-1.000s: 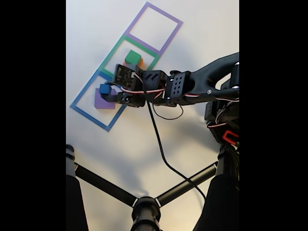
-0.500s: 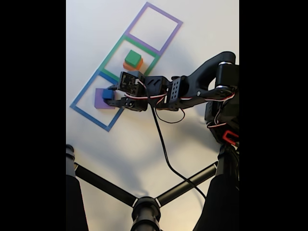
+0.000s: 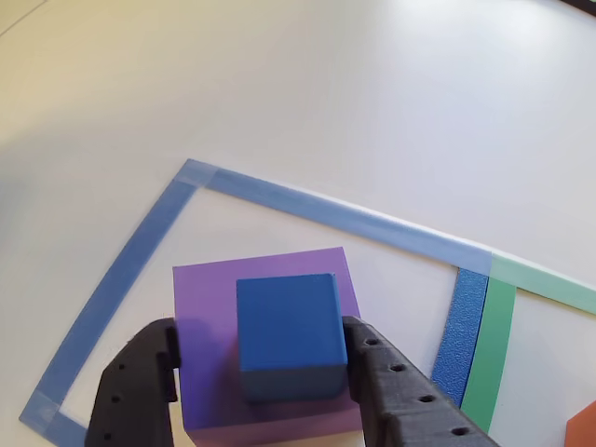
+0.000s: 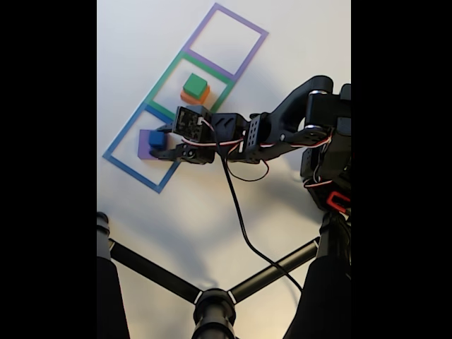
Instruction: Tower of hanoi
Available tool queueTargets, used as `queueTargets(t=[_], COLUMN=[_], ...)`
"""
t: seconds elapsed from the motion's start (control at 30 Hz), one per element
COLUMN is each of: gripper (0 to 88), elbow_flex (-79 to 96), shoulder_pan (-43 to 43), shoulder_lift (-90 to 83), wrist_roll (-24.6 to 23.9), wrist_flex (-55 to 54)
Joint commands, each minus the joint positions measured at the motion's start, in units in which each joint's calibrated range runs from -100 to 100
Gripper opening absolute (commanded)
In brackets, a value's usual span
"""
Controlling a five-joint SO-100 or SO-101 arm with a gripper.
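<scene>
Our gripper (image 3: 261, 358) (image 4: 161, 141) straddles the blue cube (image 3: 287, 331) (image 4: 157, 138): one finger (image 3: 402, 396) touches its side, the other stands a little apart, so the jaws are slightly open. Under the cube lies the purple block (image 3: 209, 372) (image 4: 144, 145), inside the blue taped square (image 3: 130, 270). Beyond our wrist, the green cube (image 4: 195, 85) tops the orange block (image 4: 195, 97).

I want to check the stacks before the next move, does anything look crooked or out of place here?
Nothing stands out. The blue cube sits on the purple block inside the blue taped square, between the fingers of the gripper. The green block rests on the orange block in the green taped square.
</scene>
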Motion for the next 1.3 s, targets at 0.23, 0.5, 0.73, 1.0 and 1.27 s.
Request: queueTargets(t=[0.23, 0.5, 0.73, 1.0, 1.27], gripper=[25.9, 25.6, 10.7, 0.0, 0.0], elbow_flex=[-2.0, -3.7, -11.5, -24.9, -48.1], shoulder_pan=[0.9, 1.1, 1.7, 7.2, 16.1], shoulder_lift=[-2.9, -13.4, -31.3, -47.2, -52.9], wrist_roll=[0.9, 0.9, 0.9, 0.9, 0.9], wrist_flex=[-2.1, 7.3, 36.1, 74.1, 111.6])
